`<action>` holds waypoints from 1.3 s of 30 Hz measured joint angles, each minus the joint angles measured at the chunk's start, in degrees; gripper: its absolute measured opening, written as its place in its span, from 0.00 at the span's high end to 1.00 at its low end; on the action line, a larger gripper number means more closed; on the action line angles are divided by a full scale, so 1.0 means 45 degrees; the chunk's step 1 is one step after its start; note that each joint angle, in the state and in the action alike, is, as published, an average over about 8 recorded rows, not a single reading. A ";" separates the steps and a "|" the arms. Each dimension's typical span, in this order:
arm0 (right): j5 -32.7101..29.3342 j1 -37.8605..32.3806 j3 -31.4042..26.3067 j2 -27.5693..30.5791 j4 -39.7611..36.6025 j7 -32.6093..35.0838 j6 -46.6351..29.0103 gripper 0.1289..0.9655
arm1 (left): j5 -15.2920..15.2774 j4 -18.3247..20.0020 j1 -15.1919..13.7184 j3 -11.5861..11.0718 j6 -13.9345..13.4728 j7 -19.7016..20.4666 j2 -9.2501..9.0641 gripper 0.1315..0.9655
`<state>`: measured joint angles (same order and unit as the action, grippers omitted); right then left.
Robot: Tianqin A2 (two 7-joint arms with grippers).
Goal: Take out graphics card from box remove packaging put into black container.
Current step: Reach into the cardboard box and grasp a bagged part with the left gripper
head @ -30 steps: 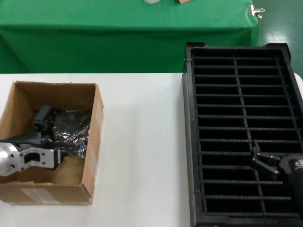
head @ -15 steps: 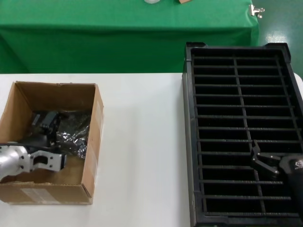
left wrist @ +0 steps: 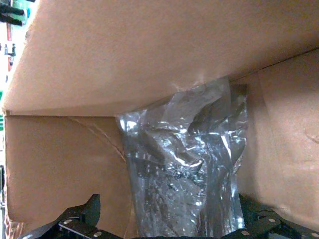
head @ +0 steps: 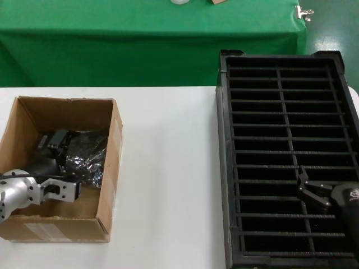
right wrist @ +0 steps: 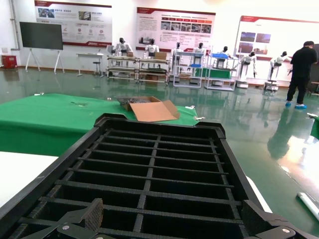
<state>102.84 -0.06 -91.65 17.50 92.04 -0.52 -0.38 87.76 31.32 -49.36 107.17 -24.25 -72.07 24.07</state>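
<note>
Inside the box [head: 22,120], at the table's left: left gripper [left wrist: 164,226] low over the near end of the packaging [left wrist: 187,164], jaws spread wide to either side of the crinkled bag, not yet closed on it. Bag's long axis straight ahead of the fingers, toward the far cardboard wall; graphics card presumably still inside, not visible. Far nearer than the right gripper [right wrist: 177,224], parked open and empty over the black container [head: 224,168] on the right. White table [head: 168,168] beneath; green-draped table [head: 140,39] behind, exhibition hall beyond.
</note>
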 joint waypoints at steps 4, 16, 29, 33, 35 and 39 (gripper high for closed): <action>0.0000 0.0000 0.0000 0.0000 0.0000 0.0000 0.0000 0.00 | 0.0239 0.0026 0.0094 -0.0239 0.0069 -0.0548 -0.0096 0.07; 0.0000 0.0000 0.0000 0.0000 0.0000 0.0000 0.0000 0.00 | 0.0777 -0.0067 0.0087 -0.0911 0.0313 -0.2025 -0.0360 0.28; 0.0000 0.0000 0.0000 0.0000 0.0000 0.0000 0.0000 0.00 | 0.0073 0.1122 0.0596 -0.0420 0.0550 -0.0397 0.0097 0.56; 0.0000 0.0000 0.0000 0.0000 0.0000 0.0000 0.0000 0.00 | -0.0175 0.1622 0.0837 -0.0239 0.0635 0.0273 0.0332 0.64; 0.0000 0.0000 0.0000 0.0000 0.0000 0.0000 0.0000 0.00 | -0.0253 0.1797 0.0918 -0.0181 0.0671 0.0512 0.0424 0.70; 0.0000 0.0000 0.0000 0.0000 0.0000 0.0000 0.0000 0.00 | -0.0282 0.1995 0.1020 -0.0151 0.0727 0.0738 0.0542 0.78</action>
<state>102.84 -0.06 -91.65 17.50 92.04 -0.52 -0.38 86.49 40.29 -44.77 106.49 -20.98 -68.75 26.51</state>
